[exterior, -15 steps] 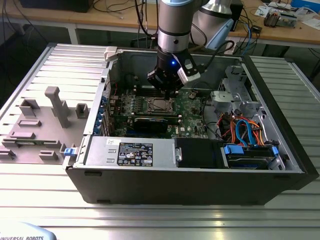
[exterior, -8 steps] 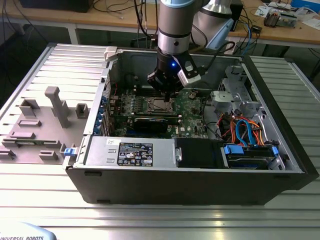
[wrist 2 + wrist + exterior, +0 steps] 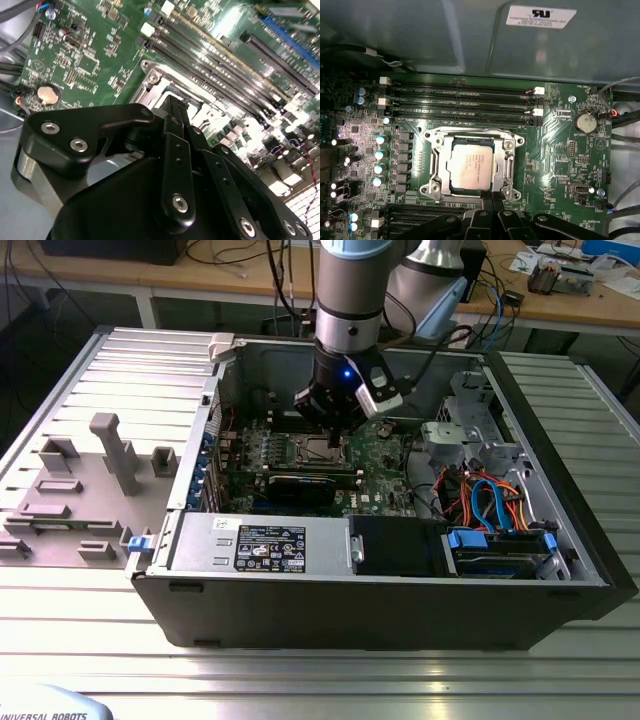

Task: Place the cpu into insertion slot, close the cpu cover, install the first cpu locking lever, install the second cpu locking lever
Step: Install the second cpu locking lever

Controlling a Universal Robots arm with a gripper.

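Observation:
The cpu (image 3: 469,167), a flat silvery square chip, lies in the insertion slot (image 3: 431,186) on the green board. The cpu cover (image 3: 509,162), a silver frame with a central cut-out, lies flat around the chip. In the first wrist view my gripper (image 3: 492,197) is shut, its black fingertips pressed together at the socket's near edge. I see nothing between them. From the exterior view the gripper (image 3: 335,438) hangs inside the open computer case just over the socket (image 3: 318,448). The second wrist view has the fingers (image 3: 176,145) hiding much of the socket (image 3: 155,82). I can make out the locking levers in the first wrist view.
Rows of memory slots (image 3: 465,102) run beside the socket, and a coin battery (image 3: 584,121) sits nearby. A black card (image 3: 305,485), the power supply (image 3: 262,543) and coloured cables (image 3: 485,502) fill the case. Case walls (image 3: 225,380) close in around the arm.

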